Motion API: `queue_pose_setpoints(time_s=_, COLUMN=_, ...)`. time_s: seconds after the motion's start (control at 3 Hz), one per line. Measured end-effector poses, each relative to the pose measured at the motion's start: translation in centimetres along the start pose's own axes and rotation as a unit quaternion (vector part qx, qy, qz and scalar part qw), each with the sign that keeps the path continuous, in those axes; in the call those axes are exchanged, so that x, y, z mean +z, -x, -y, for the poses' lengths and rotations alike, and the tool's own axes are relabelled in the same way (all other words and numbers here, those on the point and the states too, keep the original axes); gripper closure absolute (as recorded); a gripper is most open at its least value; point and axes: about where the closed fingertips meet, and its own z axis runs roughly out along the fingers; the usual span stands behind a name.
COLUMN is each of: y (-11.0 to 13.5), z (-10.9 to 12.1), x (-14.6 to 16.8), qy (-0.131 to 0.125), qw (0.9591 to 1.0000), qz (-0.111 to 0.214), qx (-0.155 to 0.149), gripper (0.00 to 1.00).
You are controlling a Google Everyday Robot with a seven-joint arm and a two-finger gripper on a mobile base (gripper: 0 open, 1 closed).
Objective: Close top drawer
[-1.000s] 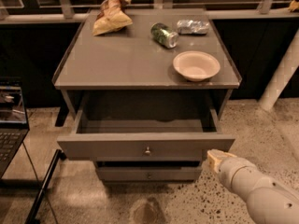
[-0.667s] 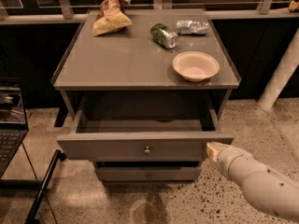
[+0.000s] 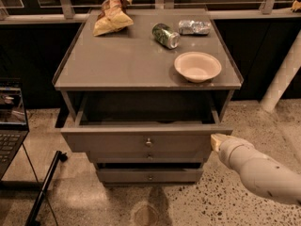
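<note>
The top drawer (image 3: 141, 138) of the grey-brown cabinet is pulled open, its flat front carrying a small round metal knob (image 3: 148, 142) at centre. Its inside looks dark and empty. My gripper (image 3: 216, 141) comes in from the lower right on a white arm and sits at the right end of the drawer front, touching or nearly touching it. Two lower drawers with matching knobs show below.
On the cabinet top (image 3: 122, 62) lie a chip bag (image 3: 112, 16), a green can (image 3: 165, 35) on its side, a crumpled foil packet (image 3: 194, 27) and a pale bowl (image 3: 197, 66). A laptop (image 3: 10, 121) stands at left with a black stand (image 3: 44, 187). A white post (image 3: 282, 79) rises at right.
My gripper has moved forward, pushing against the right end of the drawer front. The drawer is open less far than before.
</note>
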Motion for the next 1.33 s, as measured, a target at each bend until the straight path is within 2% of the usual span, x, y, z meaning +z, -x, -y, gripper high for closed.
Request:
queue_pose_setpoints(time_s=0.33, y=0.8, z=0.5, x=0.6, qy=-0.010, qw=0.9999, qz=0.005, qx=-0.002, gripper=1.00)
queue_pose_setpoints(time_s=0.67, y=3.5, z=1.7, x=2.5, qy=-0.031, qw=0.9993, qz=0.020, qx=-0.010, gripper=1.00)
queue_pose_setpoints(time_s=1.0, y=3.5, z=1.7, x=2.3, qy=-0.031, qw=0.9993, qz=0.020, qx=-0.010, gripper=1.00)
queue_pose_setpoints(time_s=1.33, y=5.3, z=2.4, x=4.0, qy=-0.046, qw=0.9985, qz=0.028, qx=-0.015, gripper=1.00)
